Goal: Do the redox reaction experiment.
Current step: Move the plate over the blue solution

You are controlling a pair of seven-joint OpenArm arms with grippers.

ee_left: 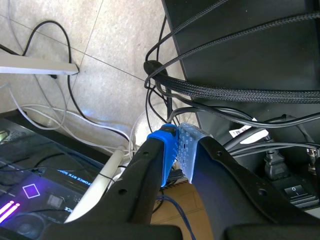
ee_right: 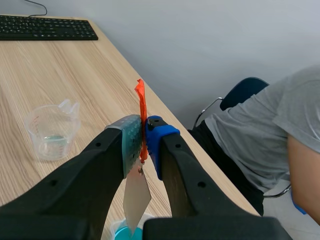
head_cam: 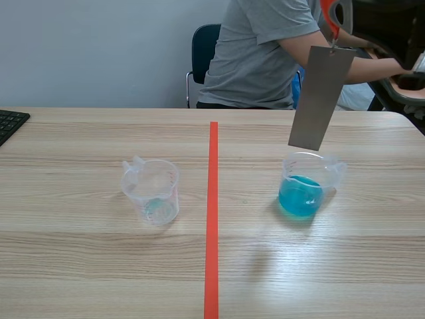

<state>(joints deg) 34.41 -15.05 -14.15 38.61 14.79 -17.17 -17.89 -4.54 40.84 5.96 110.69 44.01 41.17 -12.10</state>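
A grey metal strip (head_cam: 321, 97) hangs by an orange tag (head_cam: 329, 18) above a beaker of blue liquid (head_cam: 305, 186); its lower end sits just over the beaker's rim. My right gripper (ee_right: 144, 136) is shut on the orange tag (ee_right: 141, 107), with the strip (ee_right: 135, 195) dangling under it and the blue beaker (ee_right: 126, 233) below. A clear beaker (head_cam: 151, 191) with a little clear liquid stands left of the orange-red line, also visible in the right wrist view (ee_right: 50, 131). My left gripper (ee_left: 176, 141) is shut on nothing, off the table above floor cables.
A person in a grey shirt (head_cam: 259, 53) sits across the table on a blue chair (head_cam: 202, 46), an arm stretched to the right. A black keyboard (head_cam: 10, 123) lies at the table's far left edge. Black equipment and cables (ee_left: 240, 90) lie ahead of the left gripper.
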